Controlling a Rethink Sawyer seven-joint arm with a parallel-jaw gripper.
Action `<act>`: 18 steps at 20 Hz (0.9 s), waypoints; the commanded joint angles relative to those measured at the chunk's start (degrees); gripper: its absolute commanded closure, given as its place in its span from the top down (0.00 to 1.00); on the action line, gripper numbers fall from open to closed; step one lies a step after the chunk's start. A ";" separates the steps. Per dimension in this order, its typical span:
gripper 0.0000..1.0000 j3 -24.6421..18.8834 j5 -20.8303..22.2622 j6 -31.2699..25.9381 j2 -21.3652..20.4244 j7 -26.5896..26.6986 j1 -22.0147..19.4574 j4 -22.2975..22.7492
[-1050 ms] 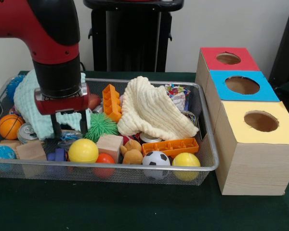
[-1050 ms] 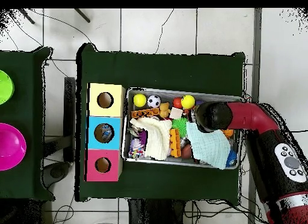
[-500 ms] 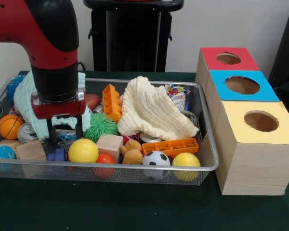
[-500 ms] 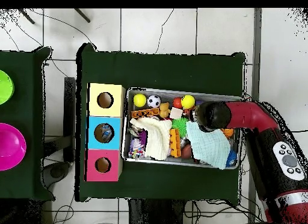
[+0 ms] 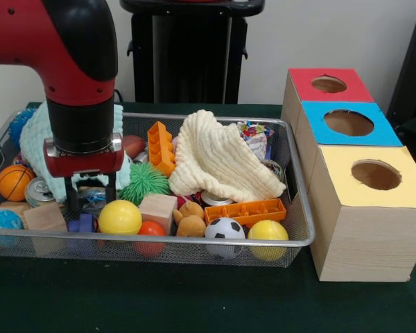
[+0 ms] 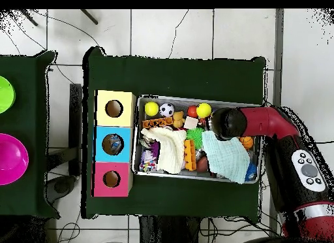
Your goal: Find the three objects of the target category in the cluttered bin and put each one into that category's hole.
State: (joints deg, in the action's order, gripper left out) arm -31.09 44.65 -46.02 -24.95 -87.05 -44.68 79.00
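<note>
With its claw (image 5: 90,198) spread wide over the clutter, it could clip the yellow ball (image 5: 119,217) and grab nothing.

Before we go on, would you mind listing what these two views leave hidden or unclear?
- Front view: what lies under the cream cloth is covered by it.
- Front view: the silver can is partly hidden behind the wooden block.
- Overhead view: the gripper is hidden beneath the arm's wrist.
- Front view: whatever sits between the gripper tips is too cluttered to identify.
</note>
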 commanded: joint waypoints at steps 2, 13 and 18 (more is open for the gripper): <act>1.00 2.37 2.68 -5.56 2.26 11.43 0.97 -2.28; 1.00 4.63 2.68 -9.81 2.35 10.94 2.56 -3.05; 1.00 5.20 2.79 -11.36 2.41 10.85 3.22 -3.81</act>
State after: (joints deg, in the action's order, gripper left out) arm -28.51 44.97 -50.22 -24.77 -87.05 -42.56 78.51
